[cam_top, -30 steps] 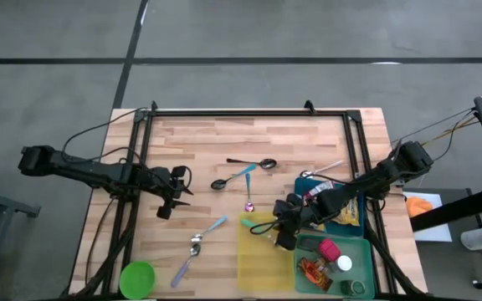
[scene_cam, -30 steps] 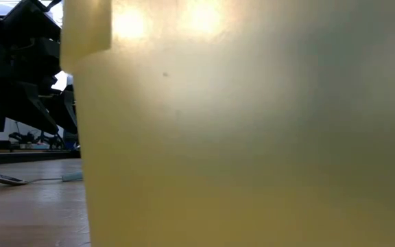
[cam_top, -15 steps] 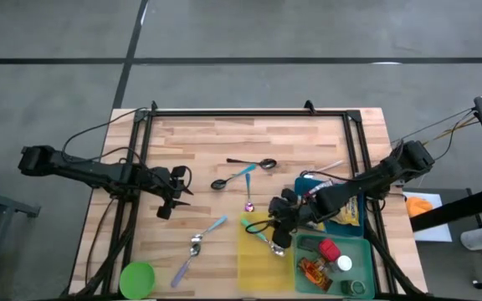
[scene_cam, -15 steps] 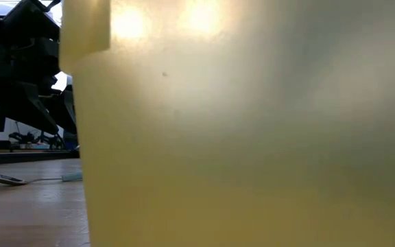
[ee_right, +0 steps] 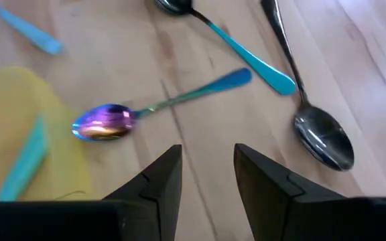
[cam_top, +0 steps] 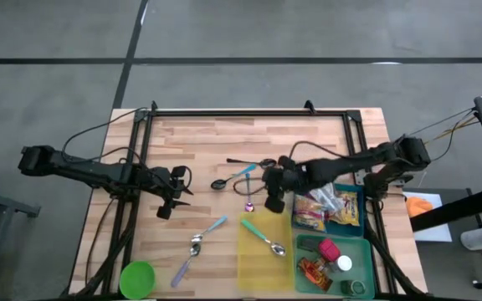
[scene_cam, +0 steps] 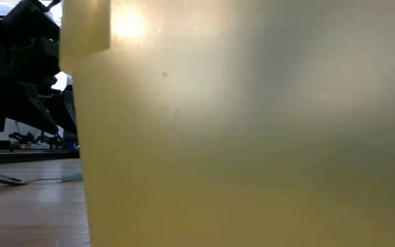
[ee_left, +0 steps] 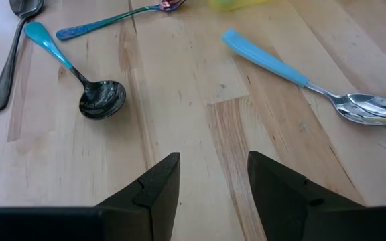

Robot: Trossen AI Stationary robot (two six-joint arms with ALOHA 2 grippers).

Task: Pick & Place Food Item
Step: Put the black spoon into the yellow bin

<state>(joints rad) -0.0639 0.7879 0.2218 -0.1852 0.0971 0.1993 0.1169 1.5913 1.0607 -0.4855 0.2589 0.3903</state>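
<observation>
Food packets lie in a blue tray at the right, and small food items sit in a green tray nearer the front. My right gripper hovers open over bare wood by an iridescent spoon, with nothing between its fingers. A teal-handled spoon lies in the yellow tray. My left gripper waits open at the table's left, holding nothing.
Several spoons lie mid-table: a black one, a teal-handled black one and a blue-handled one. A green bowl stands at the near left corner. The yellow tray's wall fills most of the low view.
My right gripper has risen from over the yellow tray and gone toward the table's far edge and leftward, to above the spoons mid-table, rolling as it went. The teal-handled spoon now lies uncovered in the yellow tray.
</observation>
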